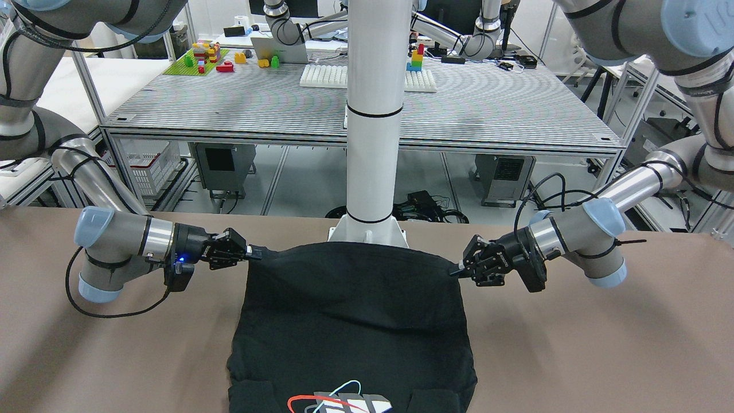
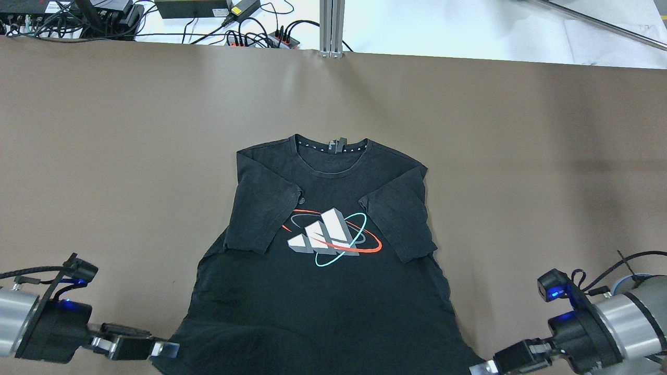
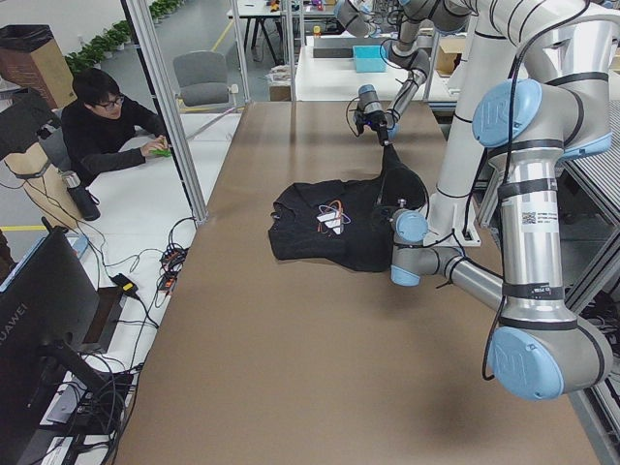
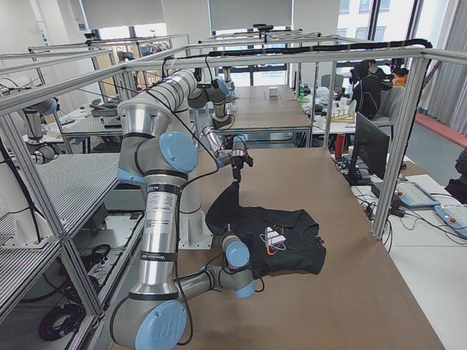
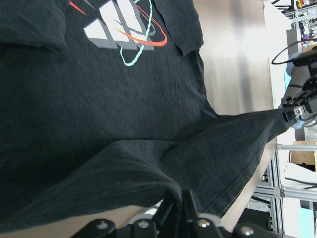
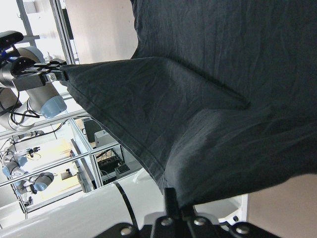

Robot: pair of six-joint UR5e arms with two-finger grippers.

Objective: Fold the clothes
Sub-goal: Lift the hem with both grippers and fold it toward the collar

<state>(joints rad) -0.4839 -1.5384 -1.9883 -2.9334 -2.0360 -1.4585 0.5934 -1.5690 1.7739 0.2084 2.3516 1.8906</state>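
Overhead exterior gives you the black shirt (image 2: 312,291) lying face up at the middle of the brown counter (image 2: 104,156). Its collar is at 12 o'clock and its hem at 6 o'clock. Both sleeves are folded inward onto the chest, either side of the printed logo (image 2: 328,237). Your left hand (image 2: 165,350) sits at 7 o'clock, its fingers pinched together on that hem corner. Your right hand (image 2: 482,367) sits at 5 o'clock, pinched the same way on the other corner. From the front-facing view you see the hem raised off the counter and stretched between the two hands, just in front of the white pillar (image 1: 373,143). Both wrist views show you the hem fabric pulled taut from one hand toward the other, while the chest end of the shirt lies flat on the counter.
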